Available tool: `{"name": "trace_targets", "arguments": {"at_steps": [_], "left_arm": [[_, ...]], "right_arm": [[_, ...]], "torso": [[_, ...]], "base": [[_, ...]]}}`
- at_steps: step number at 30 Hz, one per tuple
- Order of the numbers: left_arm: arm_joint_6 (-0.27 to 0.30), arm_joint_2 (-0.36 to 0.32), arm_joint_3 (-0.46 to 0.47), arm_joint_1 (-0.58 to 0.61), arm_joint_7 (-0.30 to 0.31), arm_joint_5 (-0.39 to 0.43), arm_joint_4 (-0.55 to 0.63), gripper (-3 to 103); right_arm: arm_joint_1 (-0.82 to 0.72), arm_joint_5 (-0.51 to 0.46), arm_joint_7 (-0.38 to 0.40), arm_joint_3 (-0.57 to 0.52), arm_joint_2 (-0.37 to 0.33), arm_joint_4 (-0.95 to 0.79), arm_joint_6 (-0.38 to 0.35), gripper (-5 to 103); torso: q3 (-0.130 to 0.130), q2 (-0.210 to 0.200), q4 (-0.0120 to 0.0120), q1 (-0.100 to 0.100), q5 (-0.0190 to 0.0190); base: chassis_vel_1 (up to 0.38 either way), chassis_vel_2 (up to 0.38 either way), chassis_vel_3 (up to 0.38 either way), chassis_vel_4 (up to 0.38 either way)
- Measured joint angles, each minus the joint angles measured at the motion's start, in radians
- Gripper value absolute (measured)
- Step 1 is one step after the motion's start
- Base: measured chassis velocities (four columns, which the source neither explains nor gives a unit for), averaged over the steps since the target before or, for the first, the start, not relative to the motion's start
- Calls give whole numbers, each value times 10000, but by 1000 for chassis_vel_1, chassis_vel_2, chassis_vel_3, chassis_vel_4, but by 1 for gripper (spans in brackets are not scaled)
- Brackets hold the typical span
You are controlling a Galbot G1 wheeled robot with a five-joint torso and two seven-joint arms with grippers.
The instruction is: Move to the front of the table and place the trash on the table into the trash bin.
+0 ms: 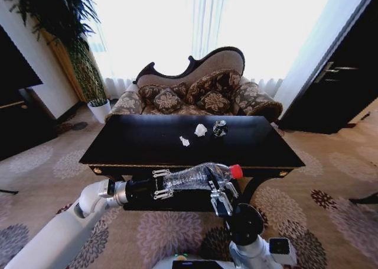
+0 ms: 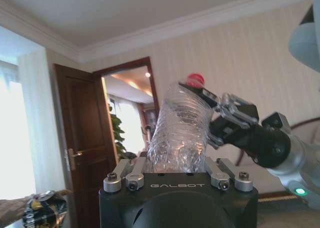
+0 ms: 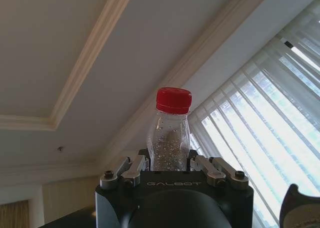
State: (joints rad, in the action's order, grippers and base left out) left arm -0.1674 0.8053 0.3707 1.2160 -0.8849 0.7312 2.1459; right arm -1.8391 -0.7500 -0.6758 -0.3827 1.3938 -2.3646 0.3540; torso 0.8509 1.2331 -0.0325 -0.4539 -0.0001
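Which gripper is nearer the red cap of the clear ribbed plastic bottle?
Right. The right gripper grips the clear ribbed plastic bottle close to its red cap; the left gripper holds the bottle's base end, farther from the cap.

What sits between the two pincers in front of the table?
The clear bottle spans the gap: the left pincer is shut on its base end, the right pincer on its red-capped end, seen in the head view.
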Motion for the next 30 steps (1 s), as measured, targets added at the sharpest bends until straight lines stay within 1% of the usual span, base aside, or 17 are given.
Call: {"name": "trace_targets", "arguments": {"at_steps": [1,2,5,6,8,9,10,11,12,15,16,17,23,25,26,28,30], "left_arm": [[-29,128,106,153,13,1,21,39],[-29,128,106,153,13,1,21,39],[-199,529,440,689,41,25,99,56],[-199,529,440,689,41,25,99,56],[-317,808,647,1042,45,43,142,66],[-377,920,767,1207,46,49,164,66],[-436,1013,892,1367,54,72,203,72],[-455,1060,963,1479,57,71,222,77],[-455,1060,963,1479,57,71,222,77],[-516,1135,1298,1843,-27,64,324,93],[-516,1135,1298,1843,-27,64,324,93],[-530,1141,1407,1924,-64,73,341,97],[-617,1339,1995,2281,-208,269,553,100],[-618,1552,2230,2372,-214,420,667,100],[-618,1552,2230,2372,-214,420,667,100],[-593,1885,2537,2455,-76,651,838,100],[-545,2202,2778,2549,183,873,1037,100]], "right_arm": [[0,-105,-9,-63,-15,52,54,30],[0,-105,-9,-63,-15,52,54,30],[16,-416,-27,-268,-57,203,194,28],[16,-416,-27,-268,-57,203,194,28],[17,-557,-20,-346,-76,260,263,25],[11,-601,-10,-378,-87,280,293,25],[6,-625,-15,-406,-107,304,306,25],[12,-650,-23,-406,-118,317,310,24],[12,-650,-23,-406,-118,317,310,24],[113,-774,-11,-508,-225,446,320,23],[113,-774,-11,-508,-225,446,320,23],[141,-804,-4,-563,-271,503,327,23],[292,-915,1,-1008,-523,948,519,23],[334,-695,-28,-1181,-616,1281,766,23],[334,-695,-28,-1181,-616,1281,766,23],[352,-123,-100,-1369,-711,1819,1181,23],[407,372,-242,-1532,-774,2423,1523,23]], "torso": [[0,0,0,1,0],[0,0,0,1,0],[0,0,1,0,0],[0,0,1,0,0],[0,0,1,0,-1],[0,0,1,1,-1],[-1,0,1,1,-2],[-1,1,1,1,1],[-1,1,1,1,1],[-1,1,1,1,-1],[-1,1,1,1,-1],[-1,1,1,1,-1],[-1,0,1,1,-1],[-1,0,1,1,-1],[-1,0,1,1,-1],[-1,0,0,1,0],[-1,0,0,0,1]], "base": [[0,0,0,0],[0,0,0,0],[0,0,0,0],[0,0,0,0],[0,0,0,0],[0,0,0,0],[0,0,0,0],[0,0,0,0],[0,0,0,0],[0,0,0,0],[0,0,0,0],[0,0,0,0],[0,0,0,0],[0,0,0,0],[0,0,0,0],[0,0,0,0],[0,0,0,0]]}}
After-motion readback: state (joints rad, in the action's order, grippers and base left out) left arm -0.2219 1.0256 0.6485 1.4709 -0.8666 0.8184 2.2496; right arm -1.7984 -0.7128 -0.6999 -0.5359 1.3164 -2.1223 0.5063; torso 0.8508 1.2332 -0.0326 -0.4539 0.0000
